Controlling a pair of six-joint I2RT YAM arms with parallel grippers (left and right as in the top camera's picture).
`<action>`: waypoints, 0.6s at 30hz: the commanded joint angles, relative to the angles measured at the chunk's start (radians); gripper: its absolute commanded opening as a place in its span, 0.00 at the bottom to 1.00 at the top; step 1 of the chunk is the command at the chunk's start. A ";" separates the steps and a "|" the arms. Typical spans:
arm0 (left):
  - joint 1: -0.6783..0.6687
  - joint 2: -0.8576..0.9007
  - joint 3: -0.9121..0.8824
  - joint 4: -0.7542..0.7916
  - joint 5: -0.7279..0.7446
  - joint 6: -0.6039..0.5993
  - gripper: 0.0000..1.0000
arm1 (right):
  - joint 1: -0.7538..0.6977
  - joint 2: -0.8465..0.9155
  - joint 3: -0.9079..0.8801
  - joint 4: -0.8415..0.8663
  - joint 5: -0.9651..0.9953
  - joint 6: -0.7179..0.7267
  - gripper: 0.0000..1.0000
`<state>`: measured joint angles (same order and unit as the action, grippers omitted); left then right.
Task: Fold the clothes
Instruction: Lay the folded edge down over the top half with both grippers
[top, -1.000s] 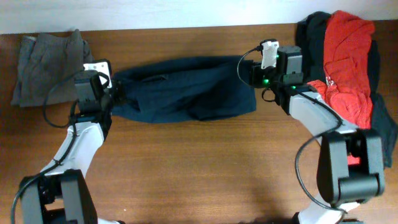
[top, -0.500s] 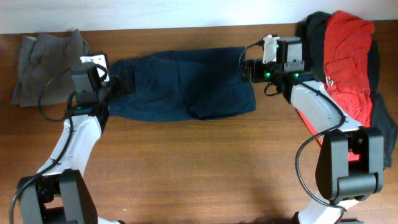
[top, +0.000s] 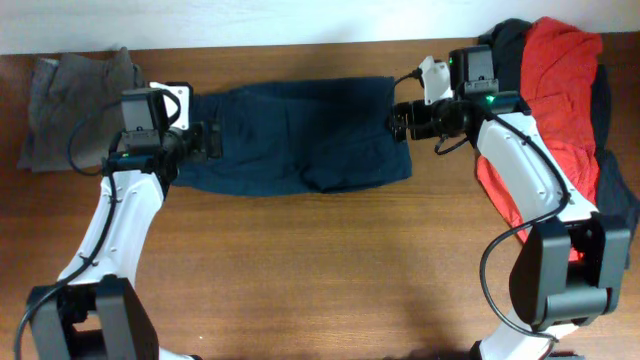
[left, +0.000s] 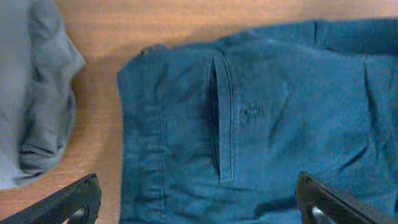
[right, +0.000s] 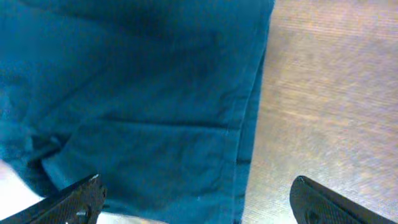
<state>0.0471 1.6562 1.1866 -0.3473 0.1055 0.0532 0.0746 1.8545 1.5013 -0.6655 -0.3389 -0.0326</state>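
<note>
The dark navy blue shorts (top: 300, 135) lie spread flat across the back middle of the table, waistband to the left and leg hems to the right. My left gripper (top: 205, 142) hovers open over the waistband end; its wrist view shows the back pocket (left: 221, 118) and both fingertips (left: 68, 202) wide apart. My right gripper (top: 400, 120) hangs open over the hem edge (right: 249, 124), holding nothing. In the right wrist view the shorts (right: 137, 93) fill the left side.
Grey shorts (top: 75, 105) lie crumpled at the back left, close to the navy waistband, and show in the left wrist view (left: 34, 93). A red T-shirt (top: 555, 90) on black garments (top: 505, 50) is piled at the back right. Bare wood (top: 320, 270) runs along the front.
Both grippers have opened and let go of the navy shorts. The shorts went from bunched to stretched flat, and both grippers now sit just above their ends.
</note>
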 joint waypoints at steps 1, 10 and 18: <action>0.001 0.066 0.014 -0.009 0.103 0.032 0.99 | -0.017 0.020 0.011 -0.027 -0.117 -0.016 0.99; 0.001 0.113 0.015 -0.040 0.172 0.031 0.99 | -0.091 0.092 0.012 0.006 -0.126 -0.070 0.84; 0.001 0.113 0.015 -0.062 0.169 0.031 0.99 | -0.121 0.210 0.012 0.023 -0.239 -0.098 0.75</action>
<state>0.0471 1.7660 1.1866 -0.4042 0.2554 0.0647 -0.0502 2.0216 1.5017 -0.6460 -0.5186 -0.1143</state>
